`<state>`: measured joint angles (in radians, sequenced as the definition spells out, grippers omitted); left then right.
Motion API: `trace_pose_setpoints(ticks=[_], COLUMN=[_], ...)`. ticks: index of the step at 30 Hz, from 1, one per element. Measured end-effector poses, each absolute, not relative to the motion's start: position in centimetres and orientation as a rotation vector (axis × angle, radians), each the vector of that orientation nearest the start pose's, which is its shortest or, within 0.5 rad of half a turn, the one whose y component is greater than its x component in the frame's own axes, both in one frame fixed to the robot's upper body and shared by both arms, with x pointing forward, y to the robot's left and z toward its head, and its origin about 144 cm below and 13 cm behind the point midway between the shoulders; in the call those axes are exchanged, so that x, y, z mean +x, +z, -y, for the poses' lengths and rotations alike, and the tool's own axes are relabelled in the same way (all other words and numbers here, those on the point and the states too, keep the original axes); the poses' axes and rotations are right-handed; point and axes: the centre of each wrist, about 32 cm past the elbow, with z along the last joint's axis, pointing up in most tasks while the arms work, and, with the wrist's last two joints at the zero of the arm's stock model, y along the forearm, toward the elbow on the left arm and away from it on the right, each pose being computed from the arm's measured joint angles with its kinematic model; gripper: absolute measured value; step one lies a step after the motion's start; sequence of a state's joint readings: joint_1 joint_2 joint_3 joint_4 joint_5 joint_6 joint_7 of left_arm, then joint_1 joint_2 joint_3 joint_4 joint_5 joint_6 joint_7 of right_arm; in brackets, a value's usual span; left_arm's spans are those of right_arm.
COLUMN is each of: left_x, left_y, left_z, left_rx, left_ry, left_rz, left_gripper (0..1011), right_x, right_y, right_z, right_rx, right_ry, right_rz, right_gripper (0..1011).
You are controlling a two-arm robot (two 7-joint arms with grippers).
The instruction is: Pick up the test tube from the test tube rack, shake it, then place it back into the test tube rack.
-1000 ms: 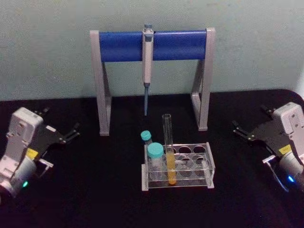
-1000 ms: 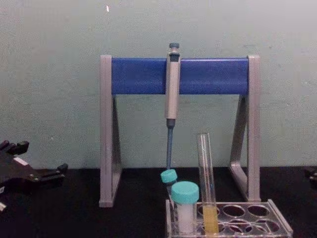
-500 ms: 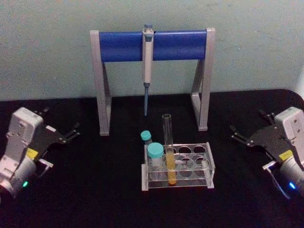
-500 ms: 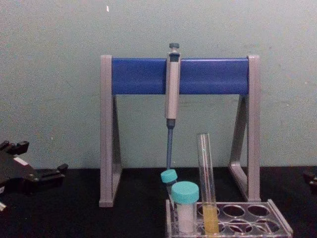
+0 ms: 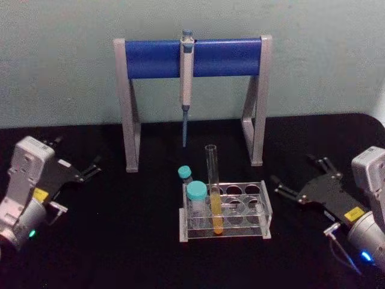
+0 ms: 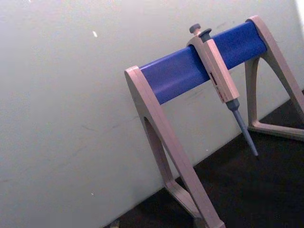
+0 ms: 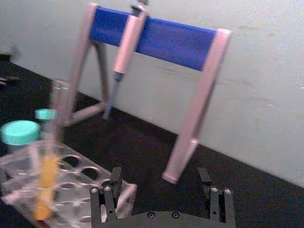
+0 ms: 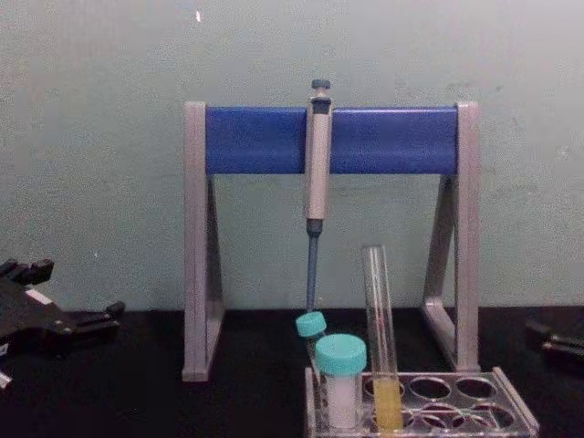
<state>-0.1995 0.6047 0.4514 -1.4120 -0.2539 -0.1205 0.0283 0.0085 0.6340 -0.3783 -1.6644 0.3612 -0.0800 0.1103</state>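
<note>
The grey-and-blue pipette stand [image 5: 192,57] rises behind the test tube rack [image 5: 263,211], with a pipette [image 5: 186,72] hung on its bar. The right gripper [image 5: 293,170] hovers near the rack's right side, fingers spread wide. The left gripper [image 5: 77,153], well off to the rack's left, looks open too. The clear rack holds the test tube [image 5: 213,180] upright near its left end (tall, uncapped, yellow-orange liquid low down), beside two teal-capped tubes [image 5: 196,192]. A small yellow sticker [image 5: 352,213] marks the right gripper; no writing is legible on it.
</note>
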Motion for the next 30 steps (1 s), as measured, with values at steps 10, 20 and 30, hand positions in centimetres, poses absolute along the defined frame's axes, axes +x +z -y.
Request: trace_pose_setpoints(ticks=[10, 20, 30], left_x=[48.9, 48.9, 48.9], left_y=[114.0, 114.0, 114.0], left_z=[-31.0, -31.0, -31.0], left_rx=[0.304, 0.304, 0.304], left_ry=[1.248, 1.248, 1.248], left_rz=[0.285, 0.285, 0.285], left_gripper=[1001, 1001, 1001], right_x=[43.3, 44.3, 46.3], right_y=[115.8, 116.4, 117.0], right_z=[27.4, 26.1, 24.4], right_rx=[-0.128, -0.074, -0.063], right_ry=[-0.938, -0.825, -0.740], right_rz=[0.055, -0.007, -0.021], right_gripper=[1000, 1000, 1000])
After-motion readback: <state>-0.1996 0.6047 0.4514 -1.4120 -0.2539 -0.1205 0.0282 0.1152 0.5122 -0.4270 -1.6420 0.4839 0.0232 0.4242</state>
